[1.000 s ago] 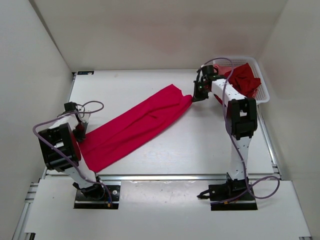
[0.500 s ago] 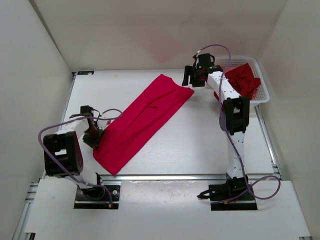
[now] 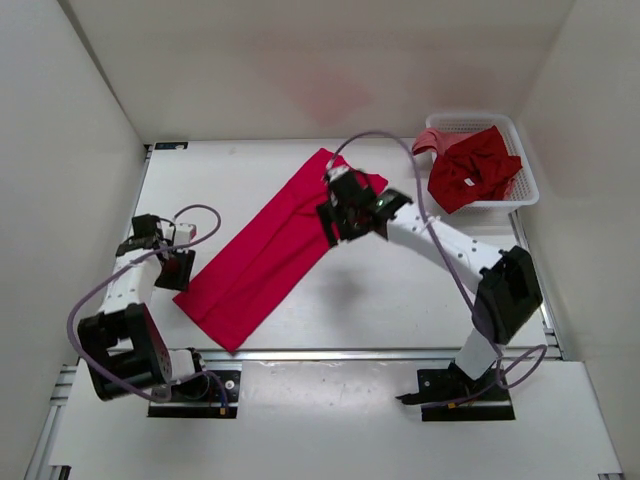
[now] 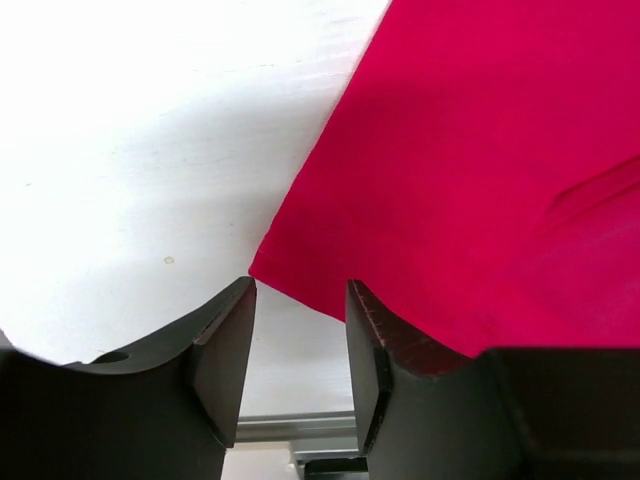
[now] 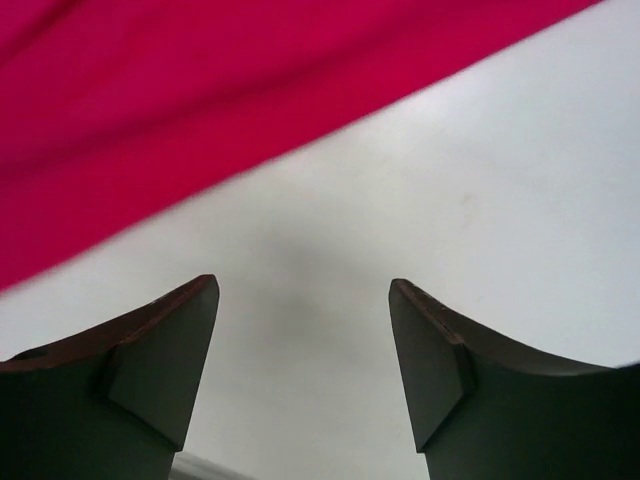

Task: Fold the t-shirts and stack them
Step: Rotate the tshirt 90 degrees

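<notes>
**Left gripper (image 4: 300,300) part-open at shirt corner; right gripper (image 5: 302,285) wide and empty**

Left gripper: jaws apart by a modest gap, nothing clamped. A corner of the bright pinkish-red t-shirt (image 3: 275,245) lies just ahead of the fingertips, in line with the gap. From there the shirt's edge runs off behind the finger (image 4: 375,350) on the right of the wrist view. Bare white counter (image 3: 400,290) shows between the fingers and off to their left. Cannot tell if either finger touches cloth.

Right gripper: jaws wide, nothing between them. In its wrist view there is bare counter under and between the fingers. The shirt's long edge crosses just ahead of the fingertips, with cloth filling the far side. That view is a bit blurred. From the top view this gripper hangs over the far part of the same shirt, close to its right edge. Height above the cloth: cannot tell.

The shirt lies flat on the counter as a long narrow strip, diagonal. Its near end is by the left gripper and its far end just past the right gripper.

Beyond and to the right of the right gripper, well apart from it, a white mesh basket (image 3: 528,170) sits at the counter's far right corner. A crumpled dark crimson t-shirt (image 3: 470,175) lies in it and hangs over the near rim. A salmon pink t-shirt (image 3: 430,140) is bunched at the basket's left end, touching the crimson one.
</notes>
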Tool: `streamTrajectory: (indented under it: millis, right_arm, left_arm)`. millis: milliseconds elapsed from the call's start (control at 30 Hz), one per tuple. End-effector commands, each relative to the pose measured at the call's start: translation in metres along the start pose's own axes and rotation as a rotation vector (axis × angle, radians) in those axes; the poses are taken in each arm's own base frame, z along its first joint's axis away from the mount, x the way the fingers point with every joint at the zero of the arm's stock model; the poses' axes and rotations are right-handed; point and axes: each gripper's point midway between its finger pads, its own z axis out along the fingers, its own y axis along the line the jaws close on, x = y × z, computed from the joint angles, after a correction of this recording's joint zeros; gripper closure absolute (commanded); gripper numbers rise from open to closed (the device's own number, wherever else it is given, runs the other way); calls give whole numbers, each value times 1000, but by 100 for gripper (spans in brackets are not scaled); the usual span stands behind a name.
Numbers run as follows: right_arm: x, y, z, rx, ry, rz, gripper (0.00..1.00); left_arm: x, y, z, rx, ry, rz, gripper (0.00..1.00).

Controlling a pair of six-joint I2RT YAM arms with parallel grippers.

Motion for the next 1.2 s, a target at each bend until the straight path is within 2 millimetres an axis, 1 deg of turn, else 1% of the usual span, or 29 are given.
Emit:
streamTrajectory:
  millis: [0,33,67,133,167,200,233,267,300,333,367,400,433,467,500,533,567,633,667,733,767,800,833,933,1033,1067,1100,1133,1167]
  right_arm:
    - [25,20,-13,44,-44,-29,31]
    - [36,34,-10,14,-39,-15,27]
    - [43,47,-13,-22,-50,2,23]
    - [55,68,-16,-63,-55,0,24]
    - [57,74,-16,-74,-68,22,24]
    - [63,85,-15,-85,-65,22,24]
    - [69,99,-15,-117,-68,5,24]
    - [73,117,-12,-150,-69,12,24]
    - [78,122,-5,-139,-56,34,24]
    - [88,138,1,-155,-28,15,24]
    - [86,145,-1,-152,-20,37,25]
    - [84,154,4,-143,-5,57,26]
    - [92,159,13,-123,29,81,26]
    - [86,169,10,-131,31,91,26]
    - [85,178,14,-126,44,121,27]
    - [92,181,24,-104,72,121,27]
    - [85,190,20,-105,59,145,27]
    - [82,206,32,-74,82,145,26]
    - [82,200,36,-31,99,149,26]
    - [91,201,56,33,162,162,26]
    - [91,200,53,48,189,174,26]
    - [101,196,60,89,235,198,26]
    - [108,197,63,105,265,232,27]
    - [123,202,64,98,293,272,29]
    - [122,208,65,112,299,301,30]
    - [130,206,70,131,331,301,30]
    - [123,211,65,118,329,303,30]
    - [120,215,68,118,327,296,30]
    - [122,213,73,134,332,297,30]
  left_arm:
    - [-5,0,-11,-15,-85,-75,47]
    - [-4,3,-15,-30,-101,-95,46]
    - [-3,9,-19,-56,-124,-122,45]
    - [0,15,-26,-87,-150,-163,43]
    - [4,17,-28,-107,-156,-173,43]
    - [4,16,-30,-124,-172,-173,42]
    - [4,22,-37,-181,-193,-197,40]
    - [0,21,-39,-203,-223,-190,39]
    - [-1,26,-43,-243,-238,-208,36]
    - [-4,30,-50,-265,-271,-242,34]
    - [-8,28,-52,-252,-288,-244,33]
    - [-11,32,-54,-261,-302,-249,33]
    - [-12,35,-55,-272,-296,-246,32]
    - [-13,37,-52,-269,-283,-261,33]
    - [-12,40,-51,-273,-261,-275,33]
    - [-19,43,-56,-274,-274,-284,33]
    - [-17,36,-53,-237,-256,-282,33]
    - [-23,26,-50,-204,-246,-241,33]
    - [-25,24,-50,-207,-255,-220,32]
    - [-27,14,-43,-195,-259,-158,32]
    - [-30,15,-44,-200,-276,-148,32]
    - [-30,10,-42,-178,-268,-129,32]
    - [-29,13,-42,-182,-258,-122,32]
    - [-27,10,-36,-113,-237,-130,32]
    - [-31,9,-32,-91,-241,-105,32]
    - [-29,6,-29,-83,-230,-87,32]
    - [-31,8,-30,-86,-234,-82,32]
    - [-33,3,-27,-78,-229,-55,32]
    - [-34,0,-27,-70,-228,-39,32]
